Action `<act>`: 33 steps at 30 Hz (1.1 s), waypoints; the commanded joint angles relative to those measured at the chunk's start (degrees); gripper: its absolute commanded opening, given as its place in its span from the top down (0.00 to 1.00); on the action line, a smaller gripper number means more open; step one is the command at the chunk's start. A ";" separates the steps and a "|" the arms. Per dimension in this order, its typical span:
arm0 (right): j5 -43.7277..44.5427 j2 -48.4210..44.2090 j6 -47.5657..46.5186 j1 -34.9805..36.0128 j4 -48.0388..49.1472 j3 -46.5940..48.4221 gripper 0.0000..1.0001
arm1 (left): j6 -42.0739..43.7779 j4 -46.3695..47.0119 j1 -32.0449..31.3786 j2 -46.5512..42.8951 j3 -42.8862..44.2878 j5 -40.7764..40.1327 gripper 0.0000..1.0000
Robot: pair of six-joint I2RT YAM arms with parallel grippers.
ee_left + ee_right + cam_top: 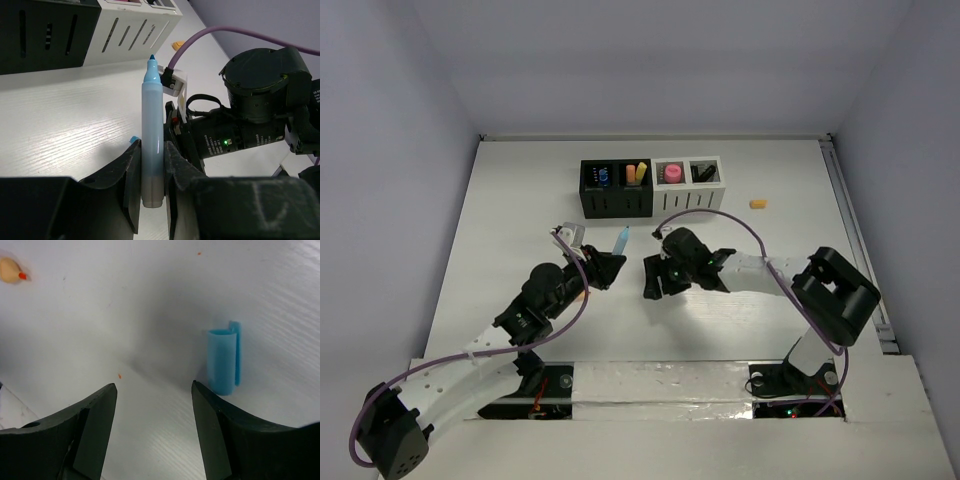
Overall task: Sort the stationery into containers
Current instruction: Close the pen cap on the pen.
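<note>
A blue pen (151,115) is clamped between the jaws of the left gripper (152,172). It is gripped near its lower end, with its uncapped tip pointing to 12 o'clock in the left wrist view. Seen from above, this gripper is held over the middle of the tabletop (520,220), at 6 o'clock from the containers (650,188). The right gripper (153,390) is just beside it at 3 o'clock; its jaws stand apart and nothing is held between them. A blue cap (222,360) lies on the tabletop at about 1 o'clock from the gap between those jaws, apart from both fingers. The containers are set in a row at the far side, two black at 9 o'clock and two white at 3 o'clock. Orange and yellow sticks (636,172) are seen in the second black one and a pink round piece (671,174) in the first white one. An orange bit (757,203) lies on the tabletop at 3 o'clock from the row.
</note>
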 commanded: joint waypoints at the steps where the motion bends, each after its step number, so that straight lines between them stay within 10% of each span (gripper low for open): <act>1: 8.23 2.31 0.64 0.09 -2.92 1.47 0.32 | 0.06 1.98 0.07 -0.53 1.93 -0.19 1.00; 20: 15.28 6.17 -0.33 0.09 -6.19 6.39 0.23 | -0.02 2.59 0.07 -0.09 1.76 0.07 1.00; 33: 20.55 12.86 -2.61 0.09 -13.56 15.80 0.43 | 0.06 2.68 0.07 -0.27 1.40 -0.02 1.00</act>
